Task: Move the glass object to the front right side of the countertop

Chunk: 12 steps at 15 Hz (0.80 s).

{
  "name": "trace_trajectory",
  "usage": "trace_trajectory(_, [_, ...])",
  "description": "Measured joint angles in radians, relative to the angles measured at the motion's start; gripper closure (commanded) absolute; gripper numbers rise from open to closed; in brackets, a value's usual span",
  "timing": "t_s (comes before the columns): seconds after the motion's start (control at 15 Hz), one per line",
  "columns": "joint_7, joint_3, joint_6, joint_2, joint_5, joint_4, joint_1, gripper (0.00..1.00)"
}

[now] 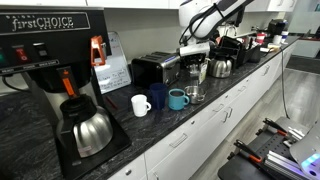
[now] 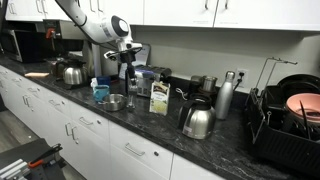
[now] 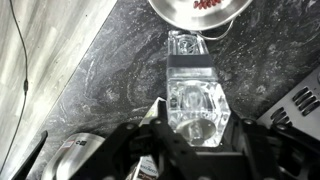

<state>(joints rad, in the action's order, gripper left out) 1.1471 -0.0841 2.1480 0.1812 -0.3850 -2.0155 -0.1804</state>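
Above dark speckled surface (image 3: pixel 100 70), clear glass (image 3: pixel 193 100) is held upright, near metal bowl (image 3: pixel 200 8) holding small red bits. Wrist view: pincer (image 3: pixel 196 128) straddles glass rim, one finger either side, jaws partly open, closed on glass. Pads in contact with glass, so grasping, not released. In an exterior view, arm hangs over spot just beside metal bowl; blue mug (image 1: pixel 177 98) and white mug (image 1: pixel 141 103) stand next along, toward coffee machine (image 1: pixel 60 70). Both mugs upright, near surface's front edge.
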Motion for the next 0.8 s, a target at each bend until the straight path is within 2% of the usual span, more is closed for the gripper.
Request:
trace_trajectory(0.33, [-0.001,0.0,0.017,0.02,-0.021,0.013,-0.001,0.73])
trace_trajectory(0.47, [-0.003,0.0,0.017,0.022,-0.027,0.016,-0.003,0.22])
trace_trajectory(0.6, [-0.003,0.0,0.018,0.022,-0.041,0.018,-0.007,0.18])
trace_trajectory(0.8, [-0.007,0.0,0.018,0.022,-0.05,0.024,-0.011,0.01])
